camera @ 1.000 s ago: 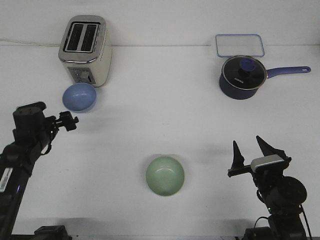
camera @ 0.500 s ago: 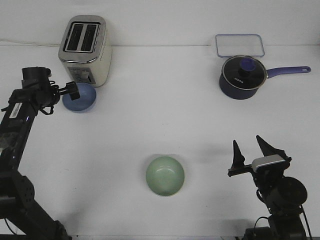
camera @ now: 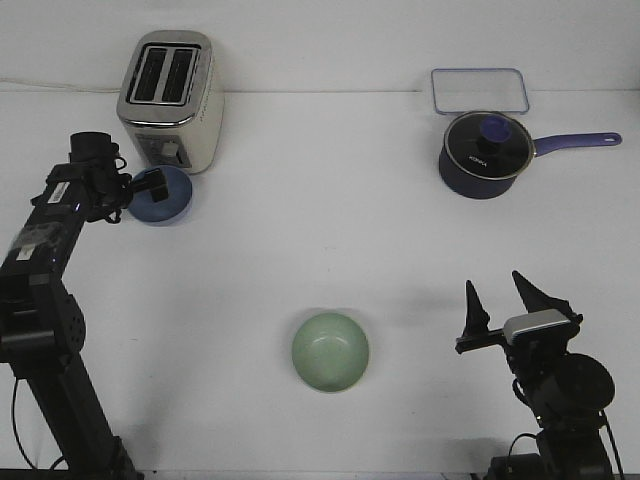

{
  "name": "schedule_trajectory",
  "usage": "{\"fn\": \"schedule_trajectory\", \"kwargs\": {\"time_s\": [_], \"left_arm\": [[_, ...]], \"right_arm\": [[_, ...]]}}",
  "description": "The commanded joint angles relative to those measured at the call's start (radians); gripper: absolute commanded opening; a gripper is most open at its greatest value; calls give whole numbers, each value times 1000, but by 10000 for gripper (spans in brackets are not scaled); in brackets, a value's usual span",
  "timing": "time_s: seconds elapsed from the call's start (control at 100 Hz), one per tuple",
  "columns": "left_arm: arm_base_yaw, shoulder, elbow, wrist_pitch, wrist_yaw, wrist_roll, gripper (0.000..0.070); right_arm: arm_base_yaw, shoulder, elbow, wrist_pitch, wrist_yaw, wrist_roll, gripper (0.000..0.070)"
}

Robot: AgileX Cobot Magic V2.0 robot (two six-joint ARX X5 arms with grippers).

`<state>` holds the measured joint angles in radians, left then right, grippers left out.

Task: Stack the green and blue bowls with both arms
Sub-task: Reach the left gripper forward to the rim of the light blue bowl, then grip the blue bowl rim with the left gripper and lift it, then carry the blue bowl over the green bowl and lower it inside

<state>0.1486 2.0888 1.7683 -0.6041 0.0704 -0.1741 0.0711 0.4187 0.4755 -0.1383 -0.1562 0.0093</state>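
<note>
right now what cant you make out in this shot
- Left gripper, front view: too small and dark against the blue bowl to tell whether it grips the rim.
- Toaster panel, front view: markings too small.
- Right arm base, front view: cut off by the bottom edge.

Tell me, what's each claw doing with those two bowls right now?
Left claw at blue bowl, grip unclear. Right claw open, idle, clear of green bowl. Toaster right beside blue bowl.
</note>
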Motion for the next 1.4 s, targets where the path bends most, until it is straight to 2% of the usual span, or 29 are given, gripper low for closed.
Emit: {"fn": "schedule_trajectory", "kwargs": {"time_s": [0.0, 0.05, 0.13, 0.16, 0.19, 0.28, 0.54, 0.67, 0.76, 1.04, 1.27, 1.39], "left_arm": [[4, 29, 25, 5, 2, 10, 600], [4, 31, 25, 5, 2, 11, 499], [4, 31, 25, 2, 2, 28, 219], [4, 31, 25, -2, 1, 31, 136], [4, 32, 25, -6, 1, 32, 84], [4, 39, 25, -23, 1, 34, 8], [4, 32, 28, -57, 3, 58, 12], [4, -9, 30, -74, 72, 63, 12], [4, -55, 31, -100, 117, 64, 12], [3, -280, 32, -229, 129, 122, 12], [-14, -473, 32, -351, 291, 147, 12], [-56, -545, 32, -432, 312, 168, 12]], "right_arm": [[2, -1, 8, 6, -2, 16, 502], [2, -1, 8, 5, -2, 17, 502], [2, -1, 8, 6, -2, 17, 502], [2, -1, 8, 6, -2, 17, 502], [2, -1, 8, 7, -2, 17, 502], [2, -1, 8, 8, -2, 17, 502], [2, -1, 8, 11, -2, 17, 502], [2, -1, 8, 11, -2, 21, 502], [2, -1, 8, 11, -2, 21, 502], [3, -1, 8, 12, -2, 25, 502], [20, -1, 8, 19, -1, 26, 502], [30, -1, 8, 19, -2, 25, 502]]}}
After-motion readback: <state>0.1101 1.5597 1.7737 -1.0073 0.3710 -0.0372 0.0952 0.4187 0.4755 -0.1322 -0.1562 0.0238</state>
